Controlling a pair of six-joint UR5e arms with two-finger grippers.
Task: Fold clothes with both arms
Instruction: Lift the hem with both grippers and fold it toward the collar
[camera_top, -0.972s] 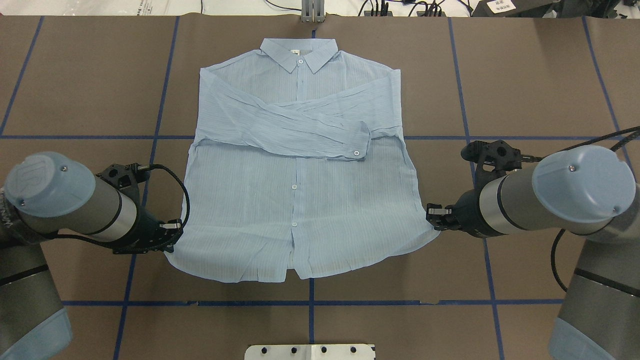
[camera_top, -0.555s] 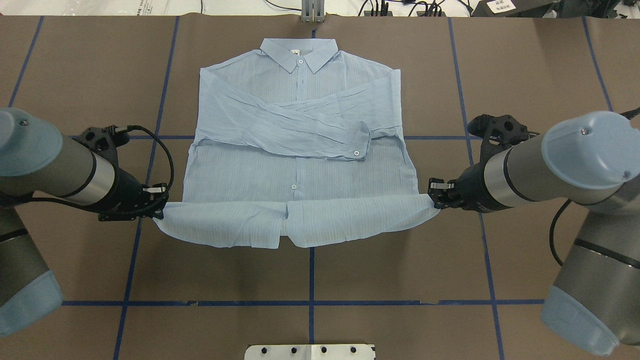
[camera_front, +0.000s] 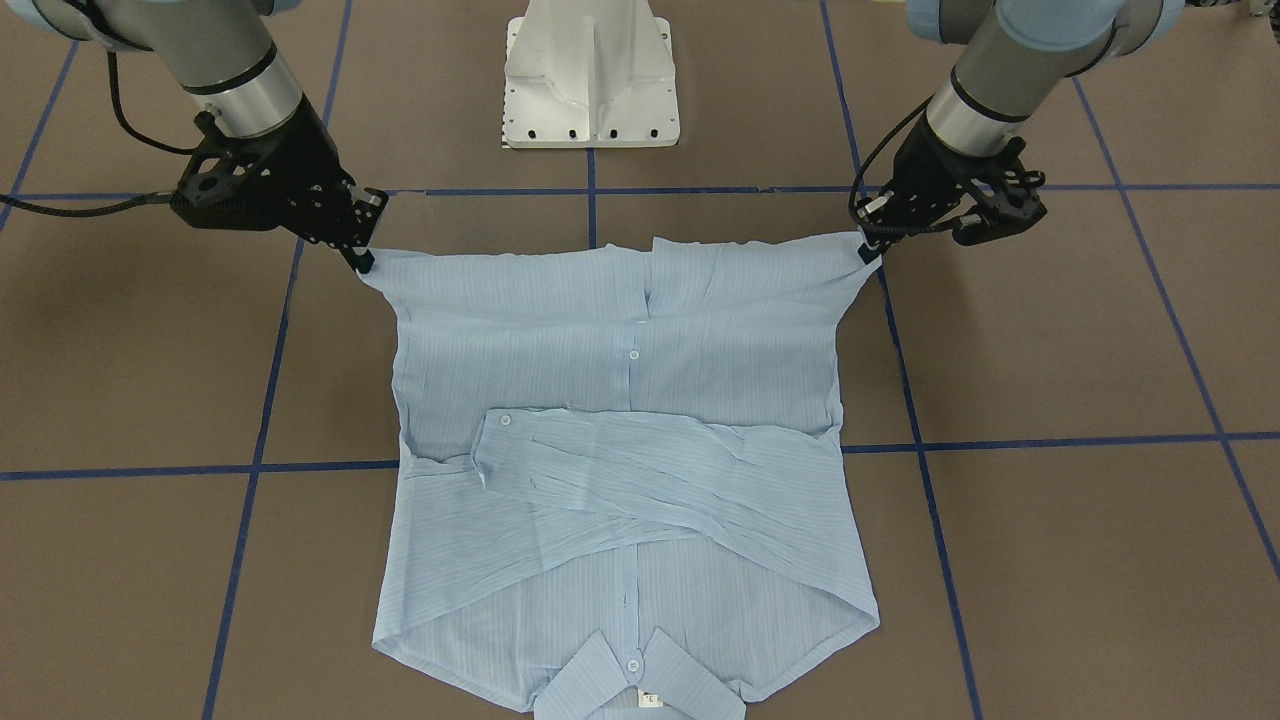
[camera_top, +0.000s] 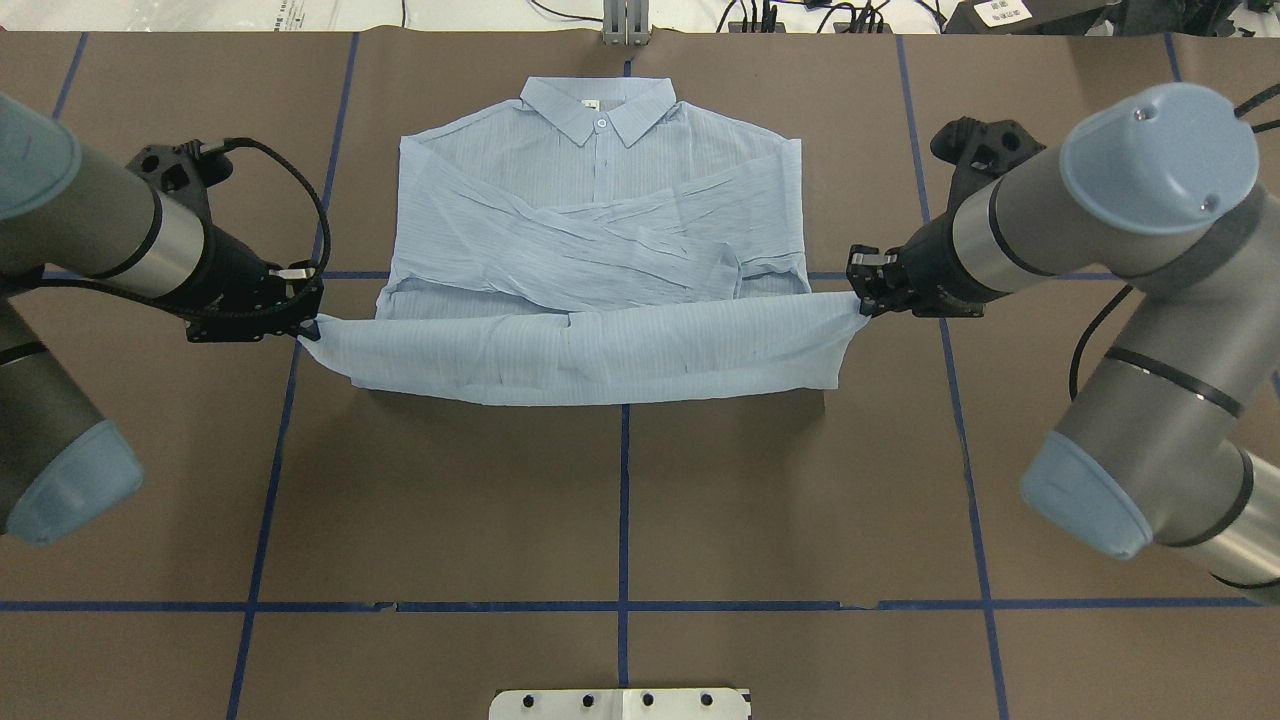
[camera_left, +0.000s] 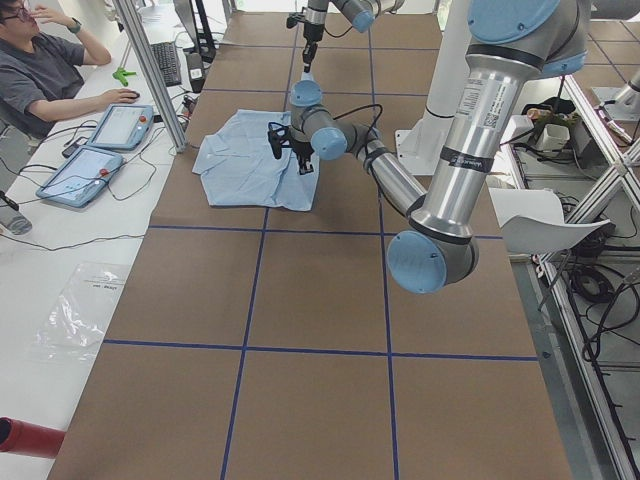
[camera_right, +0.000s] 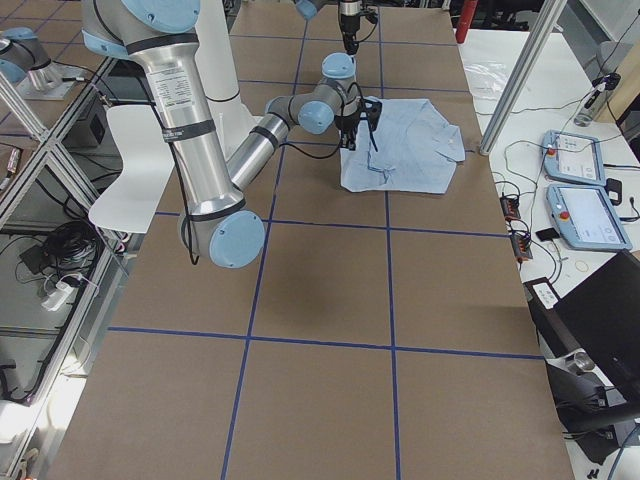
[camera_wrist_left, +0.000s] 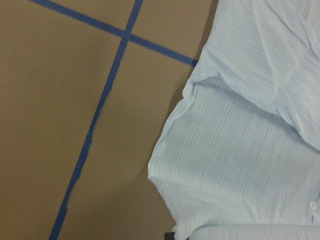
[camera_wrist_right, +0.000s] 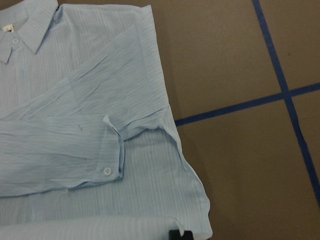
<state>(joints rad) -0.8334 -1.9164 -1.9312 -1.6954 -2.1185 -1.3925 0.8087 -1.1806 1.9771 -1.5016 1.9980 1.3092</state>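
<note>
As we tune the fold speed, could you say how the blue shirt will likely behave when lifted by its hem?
Probably floppy: the shirt hangs in a soft fold between left gripper and right gripper. Likely light: two corner pinches carry it. Crossed sleeves might shift if dragged.

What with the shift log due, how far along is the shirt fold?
Done: both sleeves lie crossed over the chest of the pale-blue shirt. In hand: the left gripper and right gripper pinch the hem corners, the hem stretched between them above the shirt's middle. Likely left: lay the hem near the collar and let go.
</note>
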